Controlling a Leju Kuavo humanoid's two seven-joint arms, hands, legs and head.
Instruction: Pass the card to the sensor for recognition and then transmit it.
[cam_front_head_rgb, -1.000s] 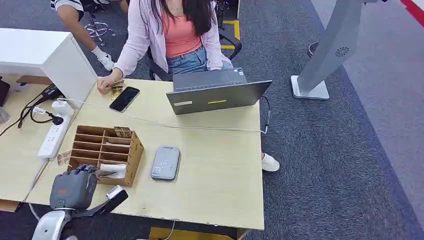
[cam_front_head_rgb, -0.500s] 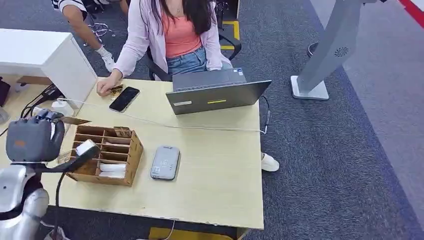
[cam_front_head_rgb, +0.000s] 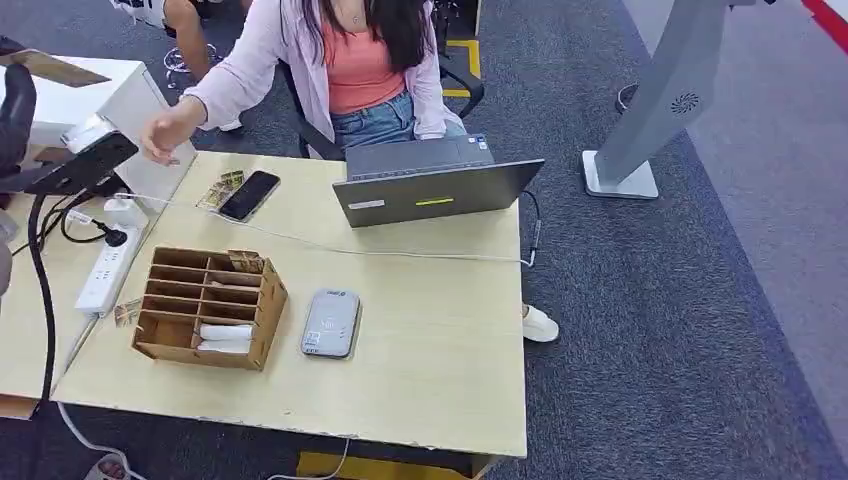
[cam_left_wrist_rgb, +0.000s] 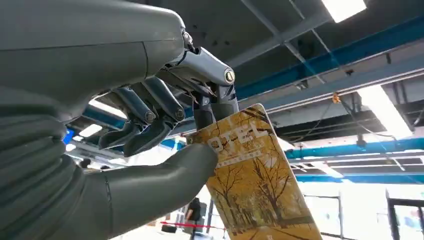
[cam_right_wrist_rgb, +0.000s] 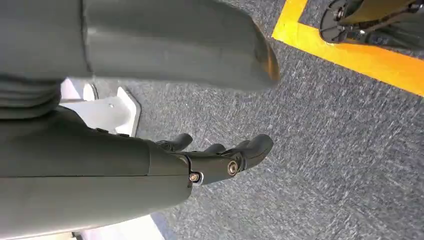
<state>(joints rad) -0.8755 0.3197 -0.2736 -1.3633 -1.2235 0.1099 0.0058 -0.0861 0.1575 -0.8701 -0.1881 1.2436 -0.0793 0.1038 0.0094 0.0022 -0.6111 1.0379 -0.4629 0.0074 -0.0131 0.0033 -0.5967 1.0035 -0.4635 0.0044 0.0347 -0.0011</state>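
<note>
Left wrist view gives the best look at the card (cam_left_wrist_rgb: 255, 185): a thin rectangle printed with yellow autumn trees and some lettering, pinched at one short end by the left hand (cam_left_wrist_rgb: 165, 135), thumb underneath and dark fingers (cam_left_wrist_rgb: 150, 107) curled on top. Most of the card sticks out free past the grip, pointing down toward the bottom of the view.

My guess on handling: super light, stiff but a bit bendy, and glossy, so it could slide out of a pinch pretty easily. Holding it by the end like this seems right, since it leaves the flat face open to present to a reader. I wouldn't squeeze harder, just keep it flat.

From the head view, the card (cam_front_head_rgb: 50, 68) is way up at the upper left corner, high above the desk (cam_front_head_rgb: 430, 330) and well apart from the grey sensor pad (cam_front_head_rgb: 331, 323), which lies just beside the wooden slot organizer (cam_front_head_rgb: 205, 310). So the tap is already done, I'd say. A person's hand (cam_front_head_rgb: 160, 135) reaches out toward that corner, near the phone (cam_front_head_rgb: 249, 196) and laptop (cam_front_head_rgb: 435, 190).

Right hand (cam_right_wrist_rgb: 220, 160) hangs over grey carpet, fingers loosely apart, holding nothing.
</note>
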